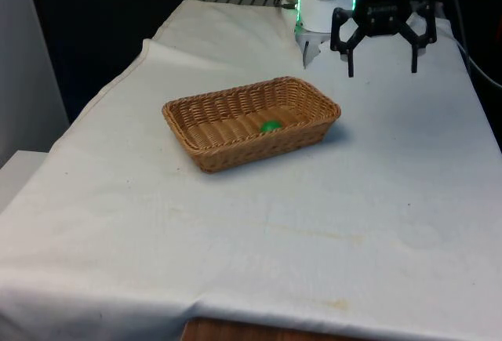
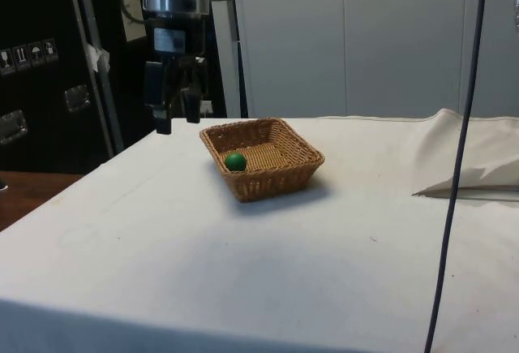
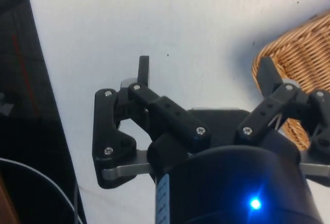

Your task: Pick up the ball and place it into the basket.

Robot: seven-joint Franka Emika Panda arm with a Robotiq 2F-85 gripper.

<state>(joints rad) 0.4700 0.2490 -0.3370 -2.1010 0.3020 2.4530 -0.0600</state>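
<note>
Your black two-finger pincer (image 1: 382, 65) hangs above the white-clothed counter (image 1: 314, 223) with its fingers spread wide and nothing between them. It sits past the far corner of the rectangular woven wicker basket (image 1: 210, 154), toward the front view's right, apart from the rim. The small green ball (image 1: 270, 126) lies inside the basket on its floor, close to the wall nearer the pincer (image 2: 174, 122) in the side view.
</note>
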